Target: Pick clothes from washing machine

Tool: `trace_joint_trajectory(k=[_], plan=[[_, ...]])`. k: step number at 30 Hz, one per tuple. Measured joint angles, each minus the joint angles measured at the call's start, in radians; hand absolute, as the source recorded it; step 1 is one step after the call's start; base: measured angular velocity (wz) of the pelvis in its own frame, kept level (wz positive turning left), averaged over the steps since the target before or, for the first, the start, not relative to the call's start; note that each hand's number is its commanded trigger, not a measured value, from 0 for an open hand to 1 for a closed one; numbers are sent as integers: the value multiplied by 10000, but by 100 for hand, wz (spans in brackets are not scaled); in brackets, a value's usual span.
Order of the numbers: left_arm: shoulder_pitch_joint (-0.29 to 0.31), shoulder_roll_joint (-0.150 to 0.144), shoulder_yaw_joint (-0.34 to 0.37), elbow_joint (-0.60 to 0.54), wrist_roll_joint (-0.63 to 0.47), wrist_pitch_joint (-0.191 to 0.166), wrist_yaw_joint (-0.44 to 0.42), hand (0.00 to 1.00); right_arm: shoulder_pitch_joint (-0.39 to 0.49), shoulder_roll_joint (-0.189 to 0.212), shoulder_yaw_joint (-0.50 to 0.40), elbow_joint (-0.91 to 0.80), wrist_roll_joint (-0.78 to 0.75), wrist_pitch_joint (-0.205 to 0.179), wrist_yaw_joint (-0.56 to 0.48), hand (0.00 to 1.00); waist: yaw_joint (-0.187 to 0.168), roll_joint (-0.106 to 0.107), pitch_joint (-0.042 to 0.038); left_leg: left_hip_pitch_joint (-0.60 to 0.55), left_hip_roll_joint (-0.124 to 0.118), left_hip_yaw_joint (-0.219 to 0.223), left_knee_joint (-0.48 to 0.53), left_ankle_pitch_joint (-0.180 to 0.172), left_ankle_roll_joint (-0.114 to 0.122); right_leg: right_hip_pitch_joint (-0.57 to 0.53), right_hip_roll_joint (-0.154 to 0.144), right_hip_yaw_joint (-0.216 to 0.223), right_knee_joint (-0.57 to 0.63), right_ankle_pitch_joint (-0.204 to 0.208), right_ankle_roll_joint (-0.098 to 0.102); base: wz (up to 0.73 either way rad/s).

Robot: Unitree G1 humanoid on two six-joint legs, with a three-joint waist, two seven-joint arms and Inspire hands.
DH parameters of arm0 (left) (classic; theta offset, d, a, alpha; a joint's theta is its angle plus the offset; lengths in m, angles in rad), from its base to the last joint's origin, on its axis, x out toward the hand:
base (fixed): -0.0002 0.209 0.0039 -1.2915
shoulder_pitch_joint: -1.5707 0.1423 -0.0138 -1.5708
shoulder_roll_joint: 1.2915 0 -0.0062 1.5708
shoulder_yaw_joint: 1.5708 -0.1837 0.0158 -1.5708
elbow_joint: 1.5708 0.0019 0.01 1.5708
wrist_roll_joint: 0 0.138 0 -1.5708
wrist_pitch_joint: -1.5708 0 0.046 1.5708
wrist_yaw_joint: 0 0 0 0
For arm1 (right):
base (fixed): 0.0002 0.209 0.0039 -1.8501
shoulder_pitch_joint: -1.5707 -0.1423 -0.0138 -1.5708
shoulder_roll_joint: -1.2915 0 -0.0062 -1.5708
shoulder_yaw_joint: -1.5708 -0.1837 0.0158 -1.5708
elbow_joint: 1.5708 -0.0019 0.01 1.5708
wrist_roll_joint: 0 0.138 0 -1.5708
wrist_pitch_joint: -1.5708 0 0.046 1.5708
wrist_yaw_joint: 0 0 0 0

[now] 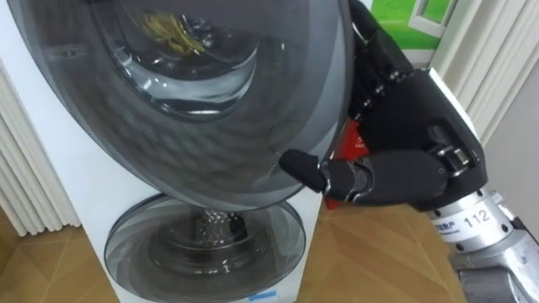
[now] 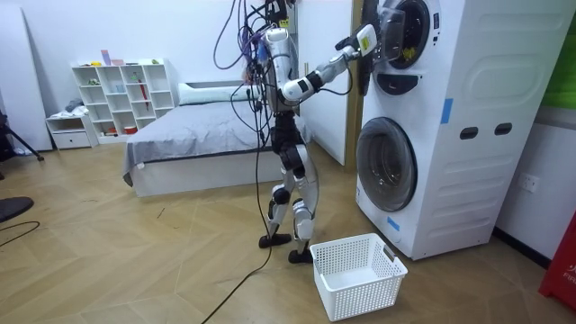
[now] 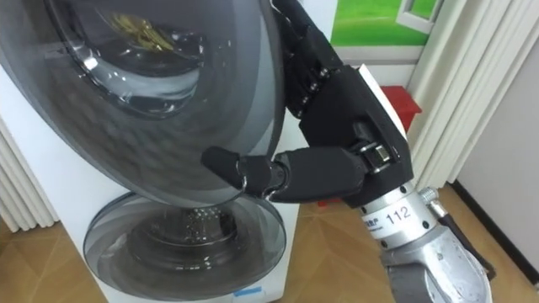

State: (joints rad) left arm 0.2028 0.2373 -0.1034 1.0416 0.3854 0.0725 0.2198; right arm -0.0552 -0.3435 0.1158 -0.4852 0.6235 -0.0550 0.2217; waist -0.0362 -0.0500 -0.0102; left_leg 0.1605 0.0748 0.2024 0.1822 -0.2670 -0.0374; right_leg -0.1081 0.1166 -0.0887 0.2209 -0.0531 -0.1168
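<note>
The upper washing machine's round grey door (image 1: pixel 210 126) stands partly swung out from the stacked white machines (image 2: pixel 468 117). Something yellow, likely cloth (image 1: pixel 173 34), shows through its glass window. My right hand (image 1: pixel 404 143) is at the door's right rim. Its thumb (image 3: pixel 253 172) lies on the door's front face and its fingers (image 3: pixel 299 50) reach round behind the edge, the hand open. In the room view I stand upright facing the machines, my right arm raised to the door (image 2: pixel 364 49).
The lower machine's round door (image 1: pixel 202 244) is closed below. A white laundry basket (image 2: pixel 358 273) sits on the wooden floor by my feet. A red object (image 3: pixel 402 101) stands behind my hand. A bed (image 2: pixel 189 135) and a white shelf (image 2: pixel 112 94) are behind me.
</note>
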Motion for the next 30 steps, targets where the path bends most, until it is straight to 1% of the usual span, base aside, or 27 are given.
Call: trace_joint_trajectory(k=[3, 5, 7, 9, 10, 12, 15, 17, 20, 22, 23, 24, 30], plan=[[-42, 2, -19, 3, 4, -1, -164, 0, -2, 29, -13, 5, 33, -7, 60, 0, -5, -30, -21, 6, -1, 7, 12, -1, 7, 1, 3, 5, 6, -19, 31, 0], [-80, 47, -218, 1, 1, -30, -248, 0, -2, 28, -32, 9, 244, -9, 190, 0, -10, -65, -42, 19, -1, 15, 72, 3, 9, 16, 3, 13, 9, -34, 53, 0], [-141, 77, -224, 1, -1, -110, -388, 0, -5, 27, -22, 9, 464, -23, 301, 0, -10, -89, -27, 53, 3, 17, 81, 8, 8, 26, 13, 15, 9, -42, 50, 0], [-201, 119, -268, 2, -10, -179, -429, 0, -12, 35, 15, 8, 492, -118, 445, 0, 15, -168, 12, 73, 6, 18, 61, 14, 1, 30, 33, 42, 16, -47, 47, -3], [-218, 158, -267, 7, -9, -277, -477, 0, -20, 60, 5, 8, 490, -200, 584, 0, 42, -249, 47, 75, 11, 19, 53, 15, 0, 26, 52, 68, 20, -48, 45, -7], [-213, 176, -283, 17, -10, -356, -564, 0, -27, 140, -4, 7, 498, -229, 855, 0, 40, -407, 35, 69, 22, 19, 50, 17, -4, 26, 71, 80, 12, -54, 37, -3], [-229, 175, -296, 15, -9, -389, -576, 0, -29, 260, 2, 7, 500, -348, 1251, 0, 43, -517, 71, 51, 29, 12, 58, 17, -4, 29, 72, 80, 14, -55, 35, 0], [-228, 178, -306, 14, -9, -392, -578, 0, -40, 260, 8, -1, 528, -415, 1470, 0, 57, -557, 72, 31, 28, 5, 74, 17, -3, 27, 62, 75, 14, -54, 36, 0], [-230, 184, -357, 14, -5, -411, -599, 0, -238, 260, 122, -23, 794, -428, 1651, 0, 83, -561, 69, -14, 15, 2, 85, 15, 0, 11, 36, 66, 1, -43, 52, 3], [-250, 194, -357, 14, 15, -409, -640, 0, -481, 270, 236, -29, 795, -396, 1790, 0, 104, -558, 67, -52, 6, -47, 94, 11, 6, 2, 21, 42, -16, -38, 60, 11], [-312, 187, -356, 15, 15, -409, -703, 0, -496, 292, 253, -123, 785, -412, 1933, 0, 122, -558, 64, -144, -4, -150, 155, 3, 19, -21, -10, -21, -32, -29, 73, 14], [-312, 181, -356, 15, 8, -406, -738, 0, -479, 279, 238, -207, 784, -404, 1981, 0, 121, -545, 59, -163, -10, -151, 169, 2, 22, -41, -24, -33, -13, -29, 73, 10], [-409, 182, -357, 14, 16, -335, -771, 0, -581, 271, 648, -447, 768, -306, 2490, 0, 190, -472, -3, -296, 5, -261, 236, 5, 16, -126, -55, -171, -3, -27, 77, 5]])
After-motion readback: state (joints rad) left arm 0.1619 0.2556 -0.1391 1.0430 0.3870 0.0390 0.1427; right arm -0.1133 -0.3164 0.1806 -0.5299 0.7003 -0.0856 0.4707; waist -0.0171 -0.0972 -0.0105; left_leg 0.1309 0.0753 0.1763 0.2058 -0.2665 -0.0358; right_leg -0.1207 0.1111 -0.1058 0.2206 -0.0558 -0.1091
